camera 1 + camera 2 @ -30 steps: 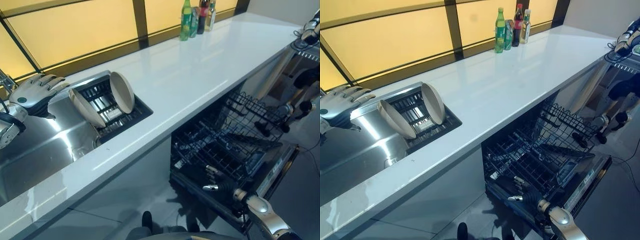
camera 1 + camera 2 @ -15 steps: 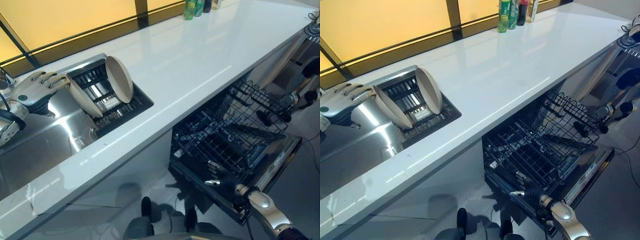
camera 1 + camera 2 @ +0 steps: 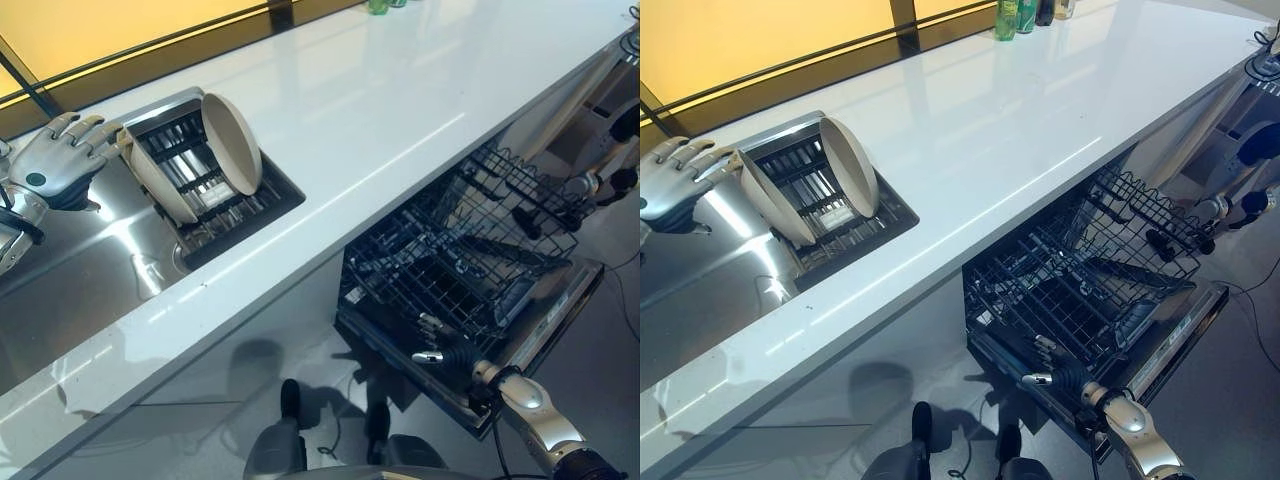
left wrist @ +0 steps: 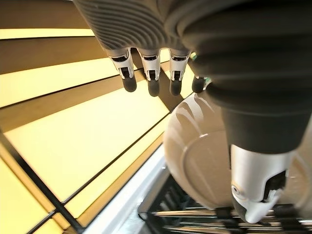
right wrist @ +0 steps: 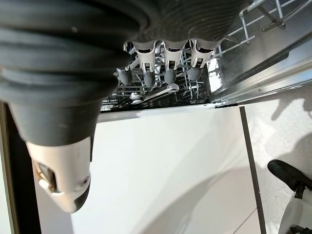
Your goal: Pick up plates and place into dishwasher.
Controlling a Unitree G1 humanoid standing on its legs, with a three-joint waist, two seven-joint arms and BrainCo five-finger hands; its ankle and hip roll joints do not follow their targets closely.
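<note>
left hand (image 3: 52, 165) nearer near plate (image 3: 155, 188), fingers spread

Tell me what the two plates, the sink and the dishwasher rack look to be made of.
Plates: beige, glossy, smooth and thick-rimmed, likely ceramic or melamine; the look leaves it open.
Sink: brushed stainless steel, going by its silvery sheen and bright reflections.
Dishwasher rack: thin dark wire grid, probably coated metal.

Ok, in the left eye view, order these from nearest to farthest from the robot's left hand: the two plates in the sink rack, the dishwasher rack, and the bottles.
From the left hand:
1. Near plate, right beside the hand, at the sink rack's hand-side end.
2. Second plate, just past it in the same rack.
3. Dishwasher rack, below the counter, on the right.
4. Bottles, far end of the counter by the window.
</note>
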